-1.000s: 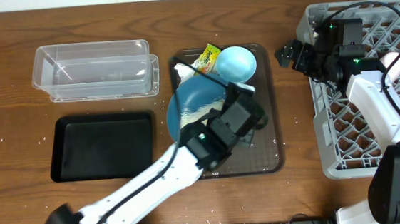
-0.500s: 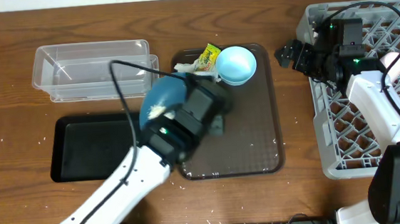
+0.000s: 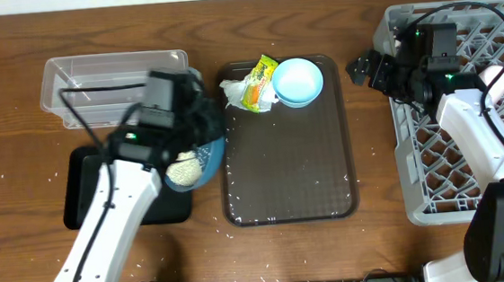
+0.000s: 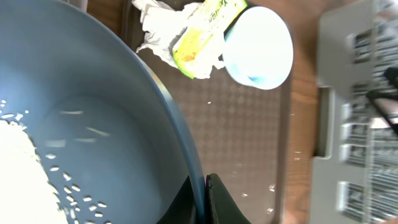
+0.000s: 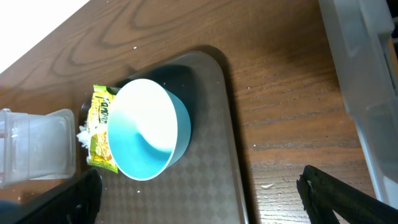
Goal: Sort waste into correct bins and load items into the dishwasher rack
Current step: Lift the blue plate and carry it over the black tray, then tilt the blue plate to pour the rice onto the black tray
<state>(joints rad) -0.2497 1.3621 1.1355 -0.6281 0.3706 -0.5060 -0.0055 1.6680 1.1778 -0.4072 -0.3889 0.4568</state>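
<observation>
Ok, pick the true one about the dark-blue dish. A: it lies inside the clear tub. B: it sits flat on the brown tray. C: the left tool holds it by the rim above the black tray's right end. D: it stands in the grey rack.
C: the left tool pinches the rim of the dark-blue dish, which, with rice in it, overlaps the right end of the black tray.

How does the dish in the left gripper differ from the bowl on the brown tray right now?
The dish is larger and darker blue; the bowl is smaller and pale blue. The dish carries rice; the bowl looks empty. The left gripper clamps the dish's rim by the black tray; the bowl sits free on the brown tray. Both are round.
</observation>
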